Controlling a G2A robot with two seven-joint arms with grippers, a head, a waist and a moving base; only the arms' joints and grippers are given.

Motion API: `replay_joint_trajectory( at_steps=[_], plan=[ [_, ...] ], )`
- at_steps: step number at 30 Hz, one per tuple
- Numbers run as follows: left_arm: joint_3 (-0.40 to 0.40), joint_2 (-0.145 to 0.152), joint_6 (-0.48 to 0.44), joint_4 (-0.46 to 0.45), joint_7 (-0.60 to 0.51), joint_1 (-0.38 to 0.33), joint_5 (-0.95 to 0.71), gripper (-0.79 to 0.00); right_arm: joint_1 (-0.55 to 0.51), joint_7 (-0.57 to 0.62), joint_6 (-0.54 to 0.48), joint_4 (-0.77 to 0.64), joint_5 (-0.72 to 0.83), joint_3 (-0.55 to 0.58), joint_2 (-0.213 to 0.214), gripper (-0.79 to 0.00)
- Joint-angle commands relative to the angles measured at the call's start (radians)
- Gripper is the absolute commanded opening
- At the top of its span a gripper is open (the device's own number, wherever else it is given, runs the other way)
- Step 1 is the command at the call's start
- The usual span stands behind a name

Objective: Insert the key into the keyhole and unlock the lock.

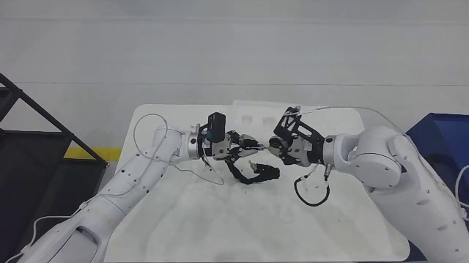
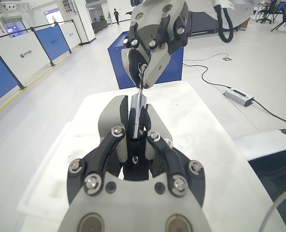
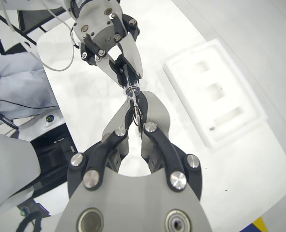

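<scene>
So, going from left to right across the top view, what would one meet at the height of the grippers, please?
Black stand → left gripper → lock it grips → right gripper, holding the key → blue cabinet.

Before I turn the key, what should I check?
1. Left gripper shut on lock: ok.
2. Right gripper shut on key: ok.
3. Key blade lined up with the lock's face and meeting the keyhole: ok.
4. Key pushed fully home: cannot tell.
5. Cable looping loose below the grippers, not caught in them: ok.
6. Foam tray off to the side of both grippers: ok.
</scene>
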Motion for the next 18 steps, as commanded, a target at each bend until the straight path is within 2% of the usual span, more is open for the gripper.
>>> replay_joint_trajectory(
  at_steps=[1,2,3,4,12,18],
  plan=[
    [-0.001,-0.001,0.004,0.001,0.004,0.001,0.010,-0.785,-0.012,-0.002,0.025,0.007,0.028,0.007,0.000,-0.785],
    [0.000,-0.001,0.006,0.003,0.004,0.002,0.017,-0.785,-0.017,0.010,0.034,0.013,0.043,0.006,0.001,-0.785],
    [0.002,-0.002,0.009,0.006,0.002,0.002,0.023,-0.785,-0.018,0.020,0.037,0.015,0.056,0.006,0.001,-0.474],
    [0.003,-0.003,0.013,0.010,-0.001,0.002,0.029,-0.785,-0.018,0.027,0.039,0.018,0.059,0.007,0.001,0.000],
    [0.027,-0.017,0.050,0.063,-0.049,-0.002,0.070,-0.785,-0.037,0.038,0.028,0.020,0.079,0.045,0.009,0.000],
    [0.066,-0.035,-0.008,0.120,-0.097,-0.009,0.065,-0.785,-0.061,0.029,0.020,0.008,0.079,0.098,0.018,0.000]
  ],
)
